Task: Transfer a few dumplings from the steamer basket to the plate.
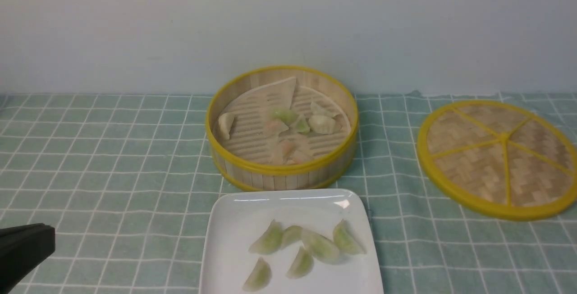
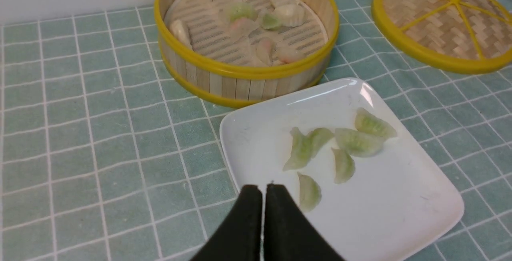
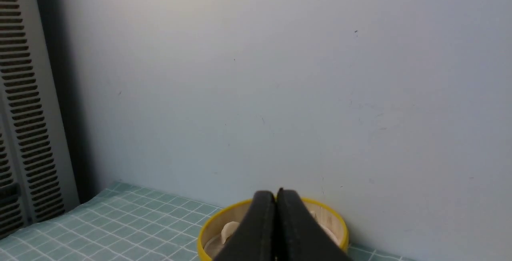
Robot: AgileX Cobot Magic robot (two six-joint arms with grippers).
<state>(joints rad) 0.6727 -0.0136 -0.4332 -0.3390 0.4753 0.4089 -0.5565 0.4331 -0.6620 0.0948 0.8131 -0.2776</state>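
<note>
Six dumplings (image 1: 320, 245) on the plate (image 1: 234, 226)

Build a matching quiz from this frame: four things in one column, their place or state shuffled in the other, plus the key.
Things
1. plate
2. steamer basket
3. woven lid
4. left gripper

Place or state
a. shut, nothing between its fingertips
b. lies flat, to the robot's right of the steamer basket
c. nearest the robot, carries six pale green dumplings
d. behind the plate, with whitish, pinkish and green pieces still inside

Pairs: 1-c, 2-d, 3-b, 4-a
</note>
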